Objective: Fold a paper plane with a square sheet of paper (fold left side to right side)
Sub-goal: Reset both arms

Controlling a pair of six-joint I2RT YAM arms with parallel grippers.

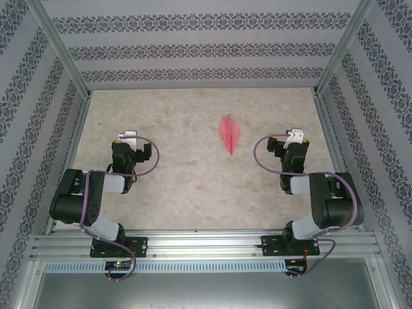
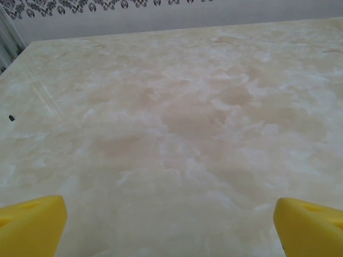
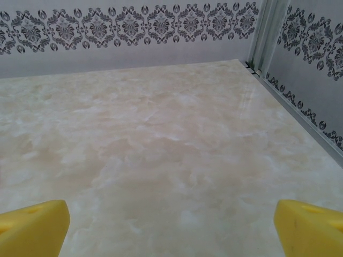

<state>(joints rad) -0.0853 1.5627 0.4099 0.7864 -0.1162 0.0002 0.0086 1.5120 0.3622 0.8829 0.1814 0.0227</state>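
Plane (image 1: pixel 230 133) folded, grippers clear of it
Lies flat on table (image 1: pixel 180 193), mid-right; left gripper (image 1: pixel 127 136) and right gripper (image 1: pixel 295 136) both wide open, empty

Pink-red paper plane (image 1: pixel 230 133), cream-and-tan marbled table (image 1: pixel 180 193), pale grey walls (image 1: pixel 193 38) banded with dark damask ornament, bright yellow gripper pads (image 2: pixel 32 227), black arms (image 1: pixel 67 203) with purple cables (image 1: pixel 255 153).

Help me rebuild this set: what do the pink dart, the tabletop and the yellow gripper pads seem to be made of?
Paper plane: thin pink-red paper, matte, sharp creases. Tabletop: smooth beige marble-look surface, cloudy veining; likely laminate or print, could be stone. Yellow pads: matte, soft-edged blocks, probably foam or rubber.
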